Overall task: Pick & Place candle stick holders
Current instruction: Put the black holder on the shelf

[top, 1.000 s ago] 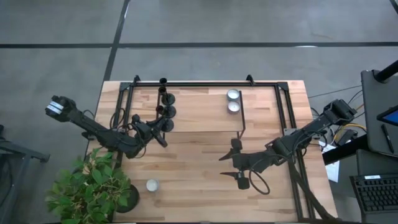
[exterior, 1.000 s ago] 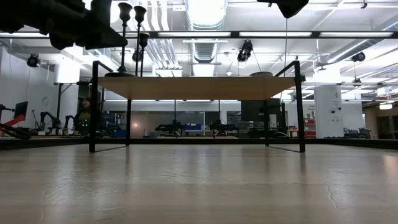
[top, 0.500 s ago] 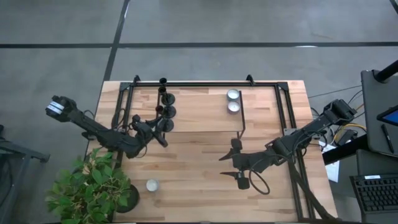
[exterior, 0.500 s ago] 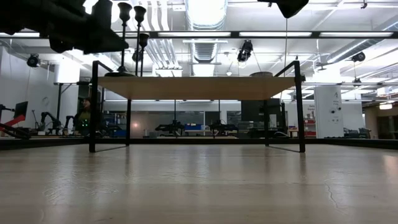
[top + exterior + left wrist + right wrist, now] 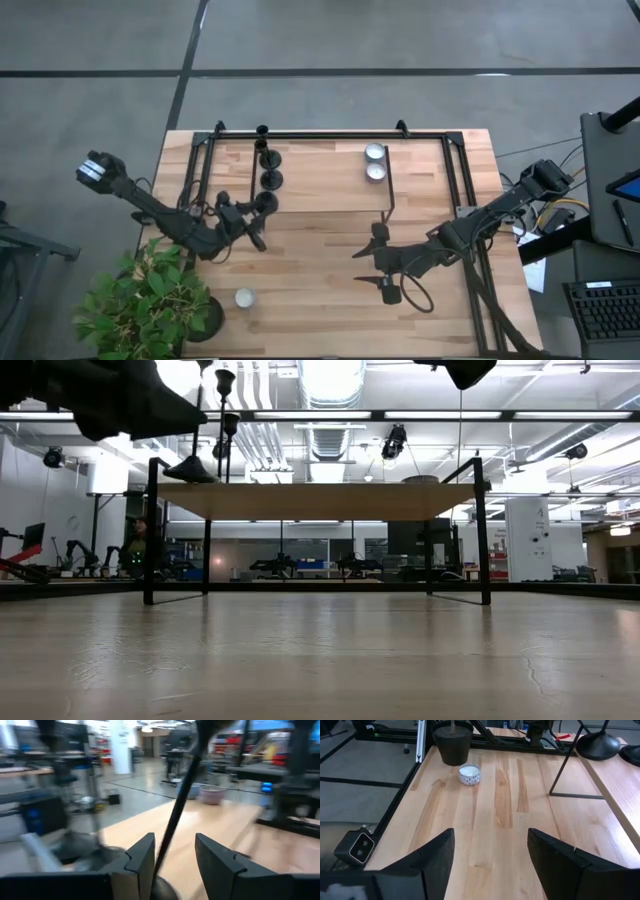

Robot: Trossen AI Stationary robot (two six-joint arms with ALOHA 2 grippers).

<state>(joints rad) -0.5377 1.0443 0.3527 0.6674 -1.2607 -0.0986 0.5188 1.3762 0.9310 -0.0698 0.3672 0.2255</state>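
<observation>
Three black stemmed holders point(image 5: 266, 178) on shelf, two silver cups point(image 5: 375, 161) there, one point(image 5: 243, 297) below

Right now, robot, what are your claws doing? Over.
Left claw part open around black candle holder, tilted. Right claw open, waiting mid-table. Nothing blocking.

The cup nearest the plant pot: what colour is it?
Whitish, with a speckled side; the cup shows best in the right wrist view.

No legible text, label, brand, number or sign anywhere in these views except a 4 on a white pillar.
</observation>
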